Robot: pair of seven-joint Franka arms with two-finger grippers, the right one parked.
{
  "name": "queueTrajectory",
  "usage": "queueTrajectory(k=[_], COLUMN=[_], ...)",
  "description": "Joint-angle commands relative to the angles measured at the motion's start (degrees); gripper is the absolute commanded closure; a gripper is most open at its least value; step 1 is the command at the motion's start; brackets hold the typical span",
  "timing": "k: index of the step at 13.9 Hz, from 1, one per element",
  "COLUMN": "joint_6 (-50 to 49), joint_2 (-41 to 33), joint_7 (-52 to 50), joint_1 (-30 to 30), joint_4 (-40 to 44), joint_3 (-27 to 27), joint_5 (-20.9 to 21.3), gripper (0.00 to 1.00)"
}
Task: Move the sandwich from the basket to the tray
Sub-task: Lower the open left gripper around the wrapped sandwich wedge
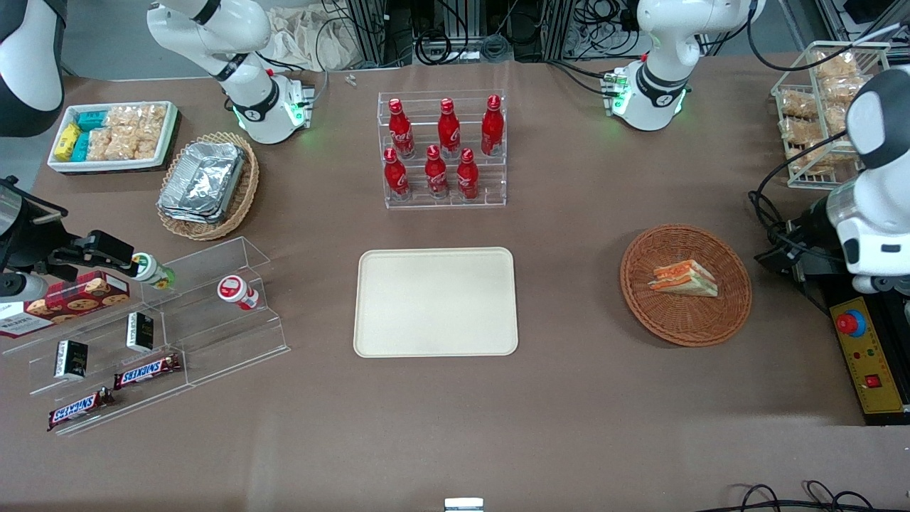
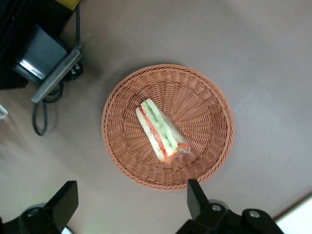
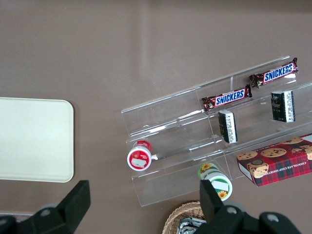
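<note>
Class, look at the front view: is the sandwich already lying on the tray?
No. The sandwich lies in the basket, the tray is bare, and the open end effector hovers above the basket.

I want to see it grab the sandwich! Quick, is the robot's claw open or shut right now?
Left end effector: open, holding nothing, hanging above the basket with the sandwich in it.

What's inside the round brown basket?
Just one sandwich lies inside the basket. The wicker directly under the sandwich is covered, so nothing there can be checked. The gripper hangs open above the basket's edge, not touching anything. The tray holds nothing.
</note>
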Motion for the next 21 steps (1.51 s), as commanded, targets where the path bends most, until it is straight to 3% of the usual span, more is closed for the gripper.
queueTrajectory(k=[1,7,11,14,21], joint_6=[2.0,7.2,14.8,17.9,19.6], joint_2=[2.0,8.9,8.3,8.4,10.5], joint_7=[-8.7,-24.3,-26.1,-27.9,-30.8], joint_1=[-0.5,-1.8,-1.8,-1.9,-1.8], joint_4=[-2.3,-3.1,-10.3,-14.0,-15.6], joint_3=[-0.2,-0.1,-0.1,-0.1,-0.1], joint_5=[0.7,1.1,1.1,1.2,1.2], gripper=[0.01,0.01,0.05,0.01,0.0])
